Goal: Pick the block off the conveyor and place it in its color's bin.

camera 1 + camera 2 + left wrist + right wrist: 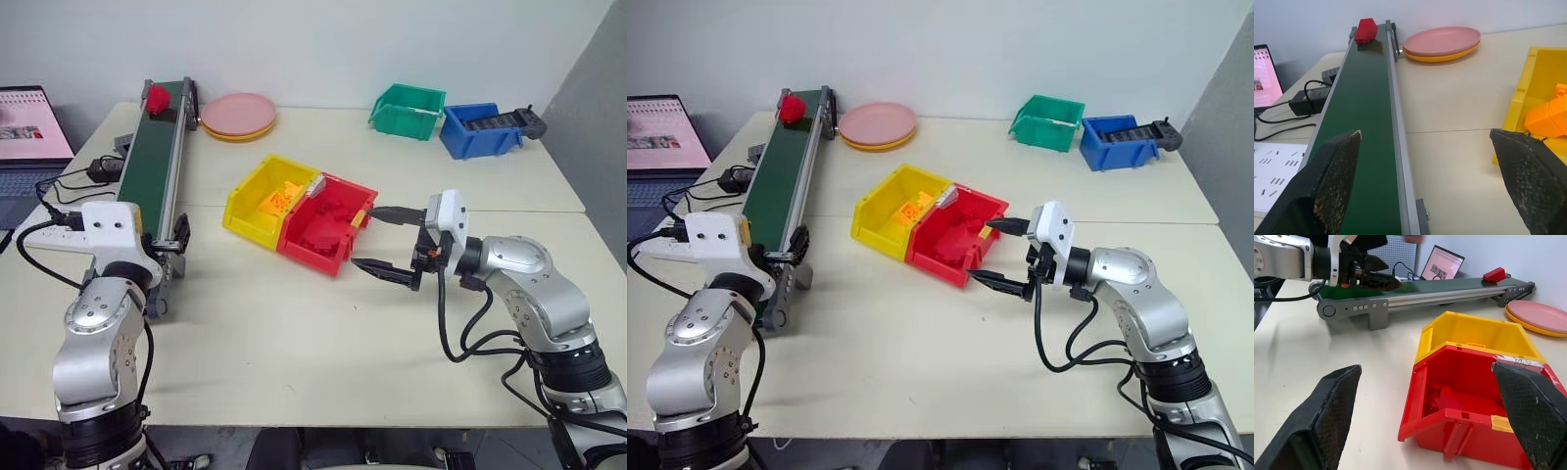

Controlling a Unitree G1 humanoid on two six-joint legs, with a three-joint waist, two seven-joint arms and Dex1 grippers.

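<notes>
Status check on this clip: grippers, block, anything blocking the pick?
Left gripper open over near end of conveyor. Right gripper open beside red bin. Block at belt's far end, untouched. Belt path clear.

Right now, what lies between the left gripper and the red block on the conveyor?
Only bare green belt of the conveyor. In the left wrist view, the left gripper is open at the near end and the block sits at the far end.

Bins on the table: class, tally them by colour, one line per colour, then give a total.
Yellow bin: 1
Red bin: 1
Green bin: 1
Blue bin: 1
Total: 4
</notes>
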